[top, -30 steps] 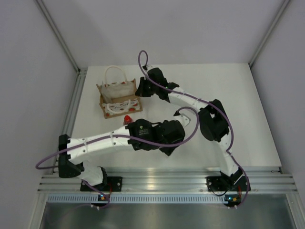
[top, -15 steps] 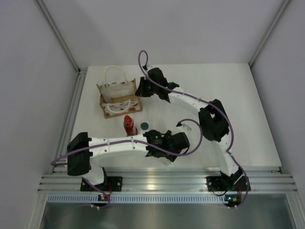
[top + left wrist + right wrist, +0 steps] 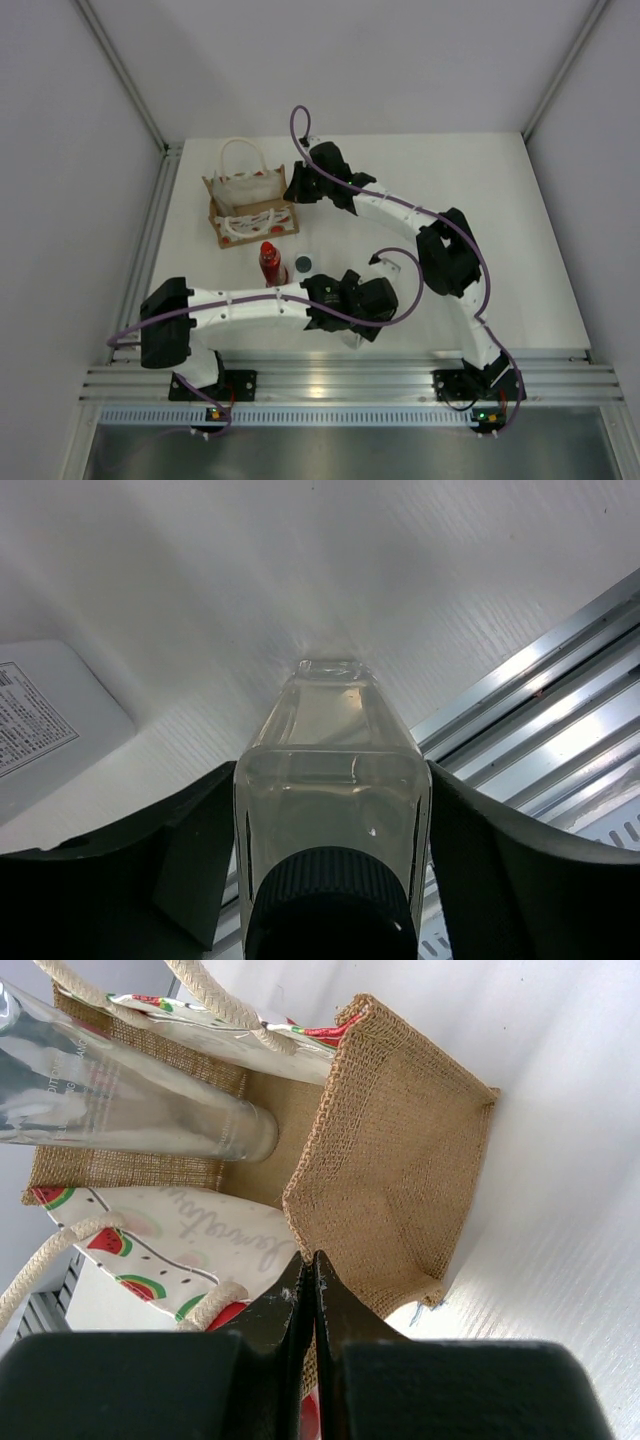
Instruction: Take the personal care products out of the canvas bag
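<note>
the left claw (image 3: 332, 780) is at the near side of the tabletop (image 3: 480, 200), close to the metal rail (image 3: 560, 700), with a pale bottle with a dark ribbed cap (image 3: 330, 730) between its two fingers. the fingers stand right at the bottle's flat sides. i cannot tell if they press on it or are just free of it.

i think the step is to set this bottle down and let it go. to do it well, the claw should open evenly until both fingers are clear of the sides. then it should go straight up along the bottle, not sideways, so the cap is not caught and the bottle does not tip toward the rail.

the bottle's long axis runs from the wrist down to the tabletop. the cap points up at the wrist, and the base seems to rest on the surface. it looks upright, but a small tilt i cannot exclude.

the canvas bag (image 3: 400, 1160) is at the far left. the right claw (image 3: 314, 1265) is closed, and it seems to pinch the rim of the bag's right end wall. inside lies a translucent tube (image 3: 130, 1100), not yet taken out, slanted across the bag with one end deep inside. a red bottle (image 3: 270, 262) stands just near of the bag.
</note>
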Robot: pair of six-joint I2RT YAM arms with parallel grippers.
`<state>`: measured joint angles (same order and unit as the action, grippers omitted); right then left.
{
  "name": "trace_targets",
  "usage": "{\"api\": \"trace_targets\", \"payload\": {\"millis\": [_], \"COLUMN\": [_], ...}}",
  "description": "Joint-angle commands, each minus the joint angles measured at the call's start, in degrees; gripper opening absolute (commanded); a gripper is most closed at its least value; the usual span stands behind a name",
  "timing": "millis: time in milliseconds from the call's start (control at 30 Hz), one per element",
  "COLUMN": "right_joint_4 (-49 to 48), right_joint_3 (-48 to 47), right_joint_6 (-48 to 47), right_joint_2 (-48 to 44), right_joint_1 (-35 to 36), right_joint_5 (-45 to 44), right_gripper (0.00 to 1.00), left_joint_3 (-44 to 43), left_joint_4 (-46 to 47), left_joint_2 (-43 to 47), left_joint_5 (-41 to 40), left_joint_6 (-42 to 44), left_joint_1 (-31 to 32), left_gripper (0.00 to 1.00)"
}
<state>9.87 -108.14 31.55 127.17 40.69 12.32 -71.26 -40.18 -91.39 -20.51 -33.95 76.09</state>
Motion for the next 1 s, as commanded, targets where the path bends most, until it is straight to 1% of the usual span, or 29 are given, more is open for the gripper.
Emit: {"api": "trace_targets", "payload": {"millis": [0,33,100,233,300,333,567,633,733,833,867,933,967], "right_joint_4": [2.8,2.8,2.7,2.9,3.1,3.1,3.5,3.6,3.7,3.7,3.7,3.7,3.7], "right_joint_3": [-2.3,-2.4,-2.5,-2.7,-2.8,-3.0,-3.5,-3.5,-3.4,-3.5,-3.5,-3.7,-3.8], "right_joint_6": [-1.0,-0.9,-1.0,-1.0,-1.0,-1.0,-1.2,-1.4,-1.4,-1.4,-1.4,-1.4,-1.3], "right_joint_2": [-1.3,-1.2,-1.1,-1.1,-1.0,-0.9,-0.5,-0.4,-0.4,-0.7,-0.7,-0.6,-0.6], "right_joint_1": [0.0,0.0,0.0,0.0,0.0,0.0,0.0,0.0,0.0,-0.1,-0.1,-0.1,0.0], "right_joint_5": [-0.3,-0.3,-0.2,-0.3,-0.3,-0.3,-0.4,-0.4,-0.5,-0.5,-0.5,-0.4,-0.4], "right_gripper": [0.00,0.00,0.00,0.00,0.00,0.00,0.00,0.00,0.00,0.00,0.00,0.00,0.00], "left_joint_3": [0.3,0.3,0.3,-0.5,-1.7,-2.6,-6.8,-8.3,-10.8,-13.2,-13.5,-14.4,-15.0], "left_joint_4": [3.1,3.0,3.0,2.3,0.7,0.2,-4.6,-5.5,-6.7,-8.6,-8.9,-8.9,-8.9], "left_joint_2": [3.1,4.0,5.1,7.9,10.0,11.6,18.5,20.8,22.8,23.2,23.2,22.6,21.9], "left_joint_5": [-2.2,-2.5,-2.7,-3.1,-4.6,-5.1,-7.2,-8.8,-10.5,-12.8,-12.9,-12.0,-11.4], "left_joint_6": [-0.4,-0.1,0.3,1.4,2.0,2.7,5.5,6.2,6.6,6.4,6.4,6.2,6.3], "left_joint_1": [-0.4,-0.5,-0.8,-1.0,-1.1,-1.2,-4.8,-5.9,-9.8,-17.7,-23.6,-30.1,-35.8], "left_gripper": [0.77,0.84,0.87,0.89,0.94,0.98,0.98,0.98,0.98,0.98,0.98,0.98,0.98]}}
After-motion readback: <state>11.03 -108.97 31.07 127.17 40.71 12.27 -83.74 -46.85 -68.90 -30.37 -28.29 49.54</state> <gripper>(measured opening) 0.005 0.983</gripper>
